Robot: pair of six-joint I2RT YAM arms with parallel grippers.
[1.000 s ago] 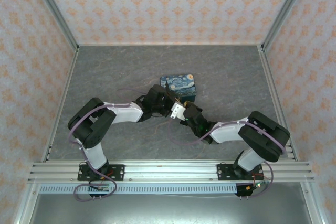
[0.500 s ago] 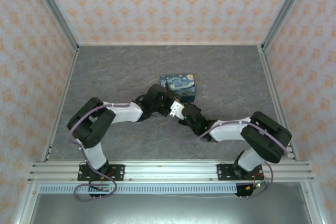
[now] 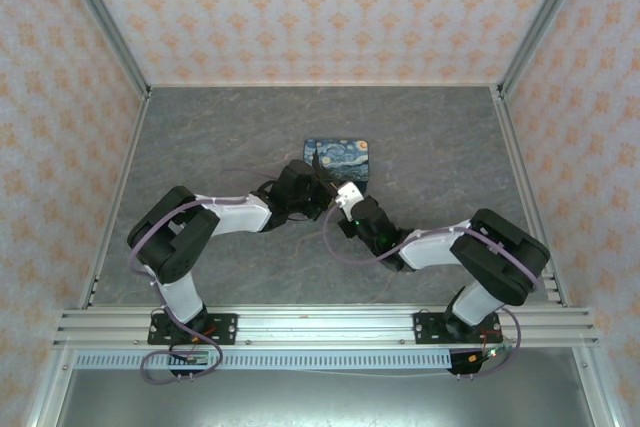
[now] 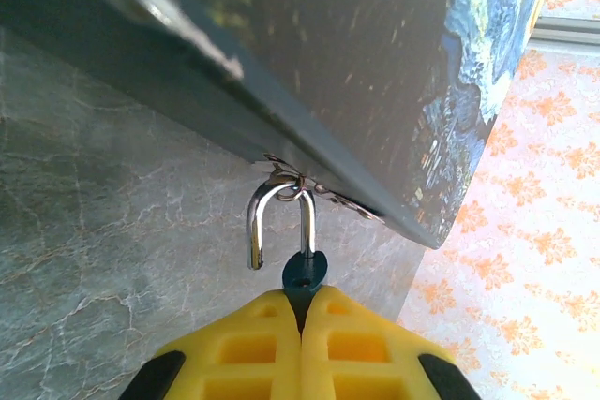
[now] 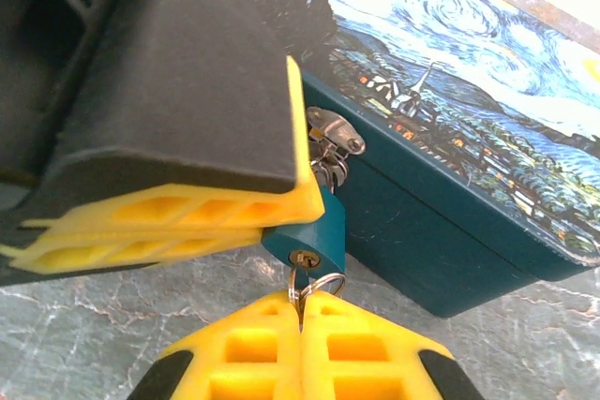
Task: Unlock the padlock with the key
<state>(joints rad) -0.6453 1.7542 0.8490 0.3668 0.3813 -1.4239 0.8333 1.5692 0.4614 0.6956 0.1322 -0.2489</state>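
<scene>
Two pinches: left fingers clamp the padlock, right fingers clamp the key.

Teal padlock satin; shackle polished metal; tin glossy painted; table matt marbled

- Bench: grey, marble-veined surface, closed in on three sides by patterned wall panels.
- Tin box: blue, with a painted lid, standing directly on the bench near its centre.
</scene>
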